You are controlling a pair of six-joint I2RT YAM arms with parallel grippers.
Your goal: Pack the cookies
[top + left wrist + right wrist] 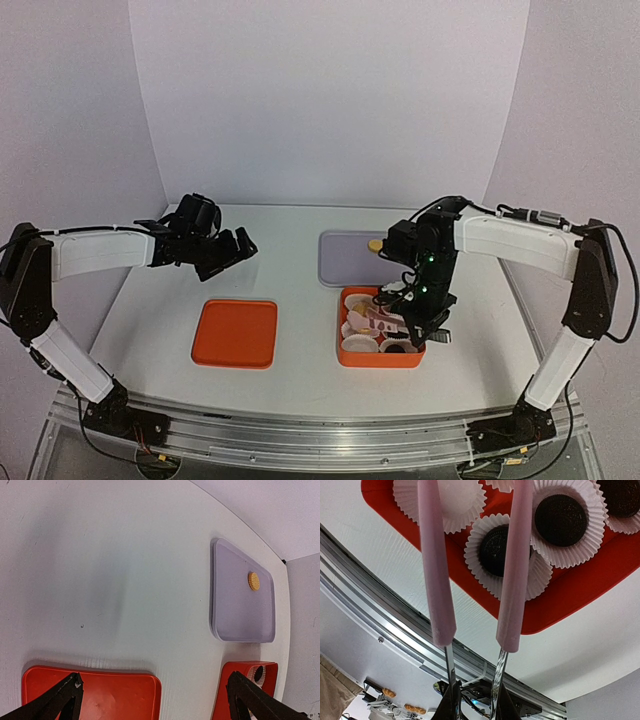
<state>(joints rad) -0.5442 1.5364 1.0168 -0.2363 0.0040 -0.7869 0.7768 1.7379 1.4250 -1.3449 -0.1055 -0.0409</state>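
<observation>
An orange box holds white fluted paper cups with cookies in them. In the right wrist view, black cookies lie in cups, beside an empty cup. One golden yellow cookie lies on the lavender tray. My right gripper is shut on pink-tipped tongs, whose slightly parted arms hang over the box with nothing between them. My left gripper is open and empty, above the table behind the orange lid.
The orange lid lies flat at the table's front left. The box corner shows by the left gripper's right finger. The table's metal front rail runs just below the box.
</observation>
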